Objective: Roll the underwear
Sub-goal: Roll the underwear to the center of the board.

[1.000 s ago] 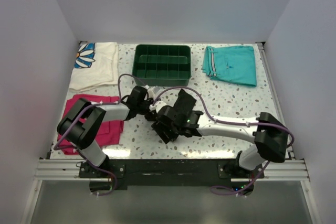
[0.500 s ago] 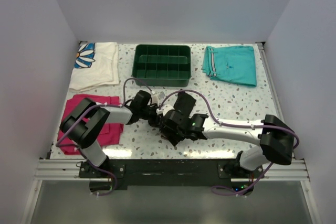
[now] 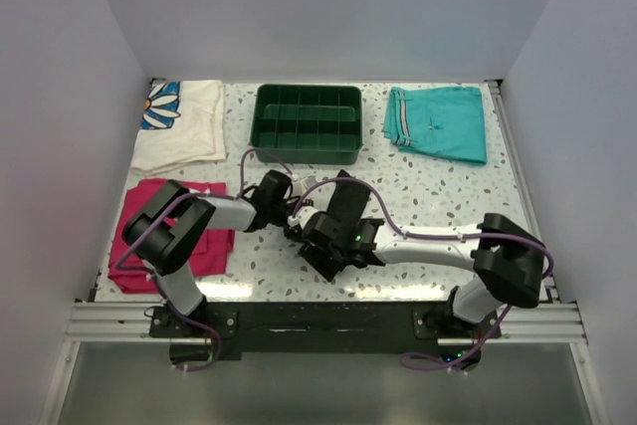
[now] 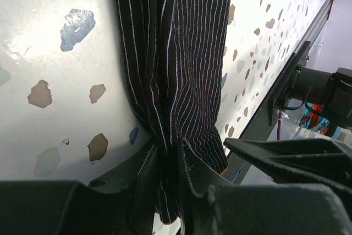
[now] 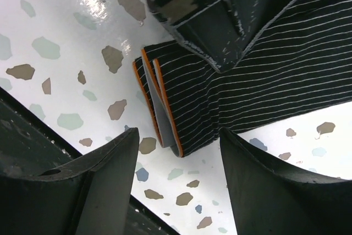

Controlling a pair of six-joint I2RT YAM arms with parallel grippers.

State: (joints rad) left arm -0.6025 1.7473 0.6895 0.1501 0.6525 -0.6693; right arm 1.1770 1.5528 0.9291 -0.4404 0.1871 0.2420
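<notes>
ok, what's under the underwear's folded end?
Only the speckled table shows around the underwear, which lies flat on it with its orange-edged layers stacked. Whatever is beneath the fabric is covered. The left pincer clamps the fabric.

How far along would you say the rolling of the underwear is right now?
Done: the underwear lies folded into a narrow strip, its orange-edged hems stacked at one end. In hand: the left gripper pinches the fabric, and the open right gripper straddles the hem end. Remaining: no roll shows yet, so the whole rolling.
</notes>
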